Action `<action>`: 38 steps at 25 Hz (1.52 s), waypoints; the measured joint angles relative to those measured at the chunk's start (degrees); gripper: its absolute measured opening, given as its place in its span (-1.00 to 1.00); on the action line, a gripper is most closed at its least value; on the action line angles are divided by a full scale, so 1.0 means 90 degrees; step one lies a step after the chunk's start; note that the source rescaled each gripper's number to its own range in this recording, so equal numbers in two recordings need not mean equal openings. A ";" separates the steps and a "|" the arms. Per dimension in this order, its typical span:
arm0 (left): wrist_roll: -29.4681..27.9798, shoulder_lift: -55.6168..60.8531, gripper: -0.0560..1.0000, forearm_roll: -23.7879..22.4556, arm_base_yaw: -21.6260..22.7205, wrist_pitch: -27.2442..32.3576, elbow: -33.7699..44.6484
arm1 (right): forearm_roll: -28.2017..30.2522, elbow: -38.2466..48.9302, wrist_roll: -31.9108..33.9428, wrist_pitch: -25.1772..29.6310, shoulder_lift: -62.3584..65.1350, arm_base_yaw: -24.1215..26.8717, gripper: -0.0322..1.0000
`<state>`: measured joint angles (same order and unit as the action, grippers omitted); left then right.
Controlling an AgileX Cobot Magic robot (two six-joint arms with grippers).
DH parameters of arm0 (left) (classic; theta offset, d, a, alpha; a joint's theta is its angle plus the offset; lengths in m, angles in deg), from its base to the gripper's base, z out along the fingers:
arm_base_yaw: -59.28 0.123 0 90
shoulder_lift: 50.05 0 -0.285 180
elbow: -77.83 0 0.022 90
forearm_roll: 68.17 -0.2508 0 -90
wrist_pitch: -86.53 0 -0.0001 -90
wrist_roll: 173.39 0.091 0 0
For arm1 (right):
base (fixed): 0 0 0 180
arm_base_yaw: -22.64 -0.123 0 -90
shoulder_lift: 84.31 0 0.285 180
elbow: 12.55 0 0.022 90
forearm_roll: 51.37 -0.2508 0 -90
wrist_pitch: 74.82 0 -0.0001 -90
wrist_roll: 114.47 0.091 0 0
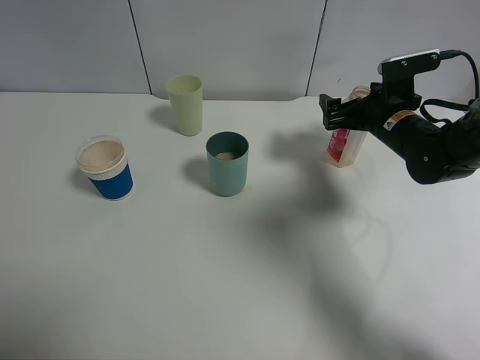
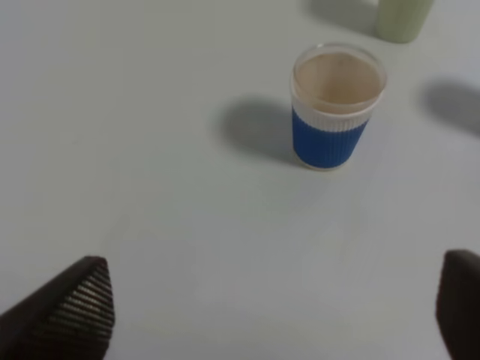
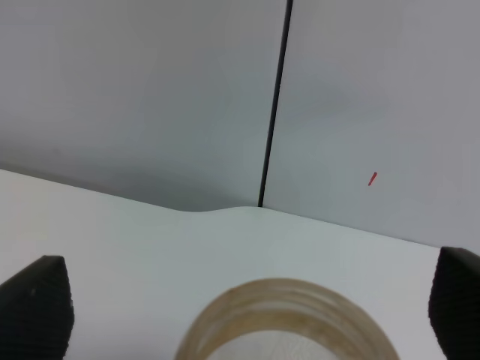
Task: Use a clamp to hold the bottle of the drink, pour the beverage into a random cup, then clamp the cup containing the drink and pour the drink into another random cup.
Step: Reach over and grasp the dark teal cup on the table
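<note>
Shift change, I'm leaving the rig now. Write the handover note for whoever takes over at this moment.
Left gripper: open, empty, facing the short blue cup with white ribbed band.
Right gripper: open, jaws either side of the neck of the small translucent plastic bottle with pink-red label, not clamped; bottle upright.
Plain teal-green plastic tumbler: centre, upright, only a trace of drink inside.
Done: pale tan milky beverage fills the blue cup, so both pours look finished.
Left: probably just back the right arm away.
</note>
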<state>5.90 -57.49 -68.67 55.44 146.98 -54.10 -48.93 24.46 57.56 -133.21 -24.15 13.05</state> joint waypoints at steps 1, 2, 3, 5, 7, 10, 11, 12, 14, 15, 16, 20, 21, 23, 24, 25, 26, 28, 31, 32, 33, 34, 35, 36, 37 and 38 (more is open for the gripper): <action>0.0000 0.0000 0.19 0.0000 0.0000 0.0000 0.0000 | 0.0000 0.0000 0.0000 0.0000 0.0000 0.0000 0.74; 0.0000 0.0000 0.19 0.0000 0.0000 0.0000 0.0000 | 0.0000 0.0000 0.0000 0.0000 0.0000 0.0000 0.74; 0.0000 0.0000 0.19 0.0000 0.0000 0.0000 0.0000 | 0.0000 0.0005 0.0000 0.0000 0.0007 0.0000 0.74; 0.0000 0.0000 0.19 0.0000 0.0000 0.0000 0.0000 | 0.0000 0.0005 0.0049 0.0124 0.0083 0.0000 0.74; 0.0000 0.0000 0.19 0.0000 0.0000 0.0000 0.0000 | 0.0000 0.0005 0.0187 0.0307 0.0191 0.0000 0.78; 0.0000 0.0000 0.19 0.0000 0.0000 0.0000 0.0000 | 0.0000 0.0011 0.0636 0.0811 0.0449 0.0008 0.89; 0.0000 0.0000 0.19 0.0000 0.0000 0.0000 0.0000 | 0.0025 0.0011 0.1031 0.1330 0.0774 0.0056 0.96; 0.0000 0.0000 0.19 0.0000 0.0000 0.0000 0.0000 | 0.0034 0.0015 0.1107 0.1525 0.0895 0.0087 0.97; 0.0000 0.0000 0.19 0.0000 0.0000 0.0000 0.0000 | 0.0074 0.0015 0.1219 0.1877 0.1161 0.0172 0.98; 0.0000 0.0000 0.19 0.0000 0.0000 0.0000 0.0000 | 0.0079 0.0018 0.1235 0.1979 0.1257 0.0192 0.99; 0.0000 0.0000 0.19 0.0000 0.0000 0.0000 0.0000 | 0.0081 0.0018 0.1247 0.2136 0.1403 0.0218 0.99; 0.0000 0.0000 0.19 0.0000 0.0000 0.0000 0.0000 | 0.0189 0.0007 0.1285 0.3128 0.2162 0.0272 0.99; 0.0000 0.0000 0.19 0.0000 0.0000 0.0000 0.0000 | 0.0203 0.0007 0.1288 0.3310 0.2329 0.0272 0.99; 0.0000 0.0000 0.19 0.0000 0.0000 0.0000 0.0000 | 0.0217 0.0007 0.1294 0.3477 0.2447 0.0272 0.99; 0.0000 0.0000 0.19 0.0000 0.0000 0.0000 0.0000 | 0.0243 0.0007 0.1293 0.3548 0.2511 0.0272 0.99; 0.0000 0.0000 0.19 0.0000 0.0000 0.0000 0.0000 | 0.0249 0.0007 0.1293 0.3618 0.2576 0.0272 0.99; 0.0000 0.0000 0.19 0.0000 0.0000 0.0000 0.0000 | 0.0291 0.0007 0.1293 0.3702 0.2685 0.0272 0.99; 0.0000 0.0000 0.19 0.0000 0.0000 0.0000 0.0000 | 0.0346 0.0007 0.1300 0.3813 0.2994 0.0272 0.99; 0.0000 0.0000 0.19 0.0000 0.0000 0.0000 0.0000 | 0.0399 0.0007 0.1314 0.3807 0.3355 0.0272 0.99; 0.0000 0.0000 0.19 0.0000 0.0000 0.0000 0.0000 | 0.0416 0.0007 0.1332 0.3825 0.3461 0.0272 0.99; 0.0000 0.0000 0.19 0.0000 0.0000 0.0000 0.0000 | 0.0442 0.0007 0.1338 0.3924 0.3604 0.0272 0.99; 0.0000 0.0000 0.19 0.0000 0.0000 0.0000 0.0000 | 0.0479 0.0007 0.1338 0.4112 0.3720 0.0272 0.99; 0.0000 0.0000 0.19 0.0000 0.0000 0.0000 0.0000 | 0.0479 0.0007 0.1338 0.4112 0.3720 0.0272 0.99; 0.0000 0.0000 0.19 0.0000 0.0000 0.0000 0.0000 | 0.0527 0.0007 0.1339 0.4307 0.3807 0.0272 0.99; 0.0000 0.0000 0.19 0.0000 0.0000 0.0000 0.0000 | 0.0584 0.0000 0.1345 0.4748 0.3980 0.0272 0.99; 0.0000 0.0000 0.19 0.0000 0.0000 0.0000 0.0000 | 0.0623 0.0000 0.1345 0.5018 0.4057 0.0272 0.99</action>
<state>5.90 -57.49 -68.67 55.44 146.98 -54.10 -43.32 24.46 69.66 -88.05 12.36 15.50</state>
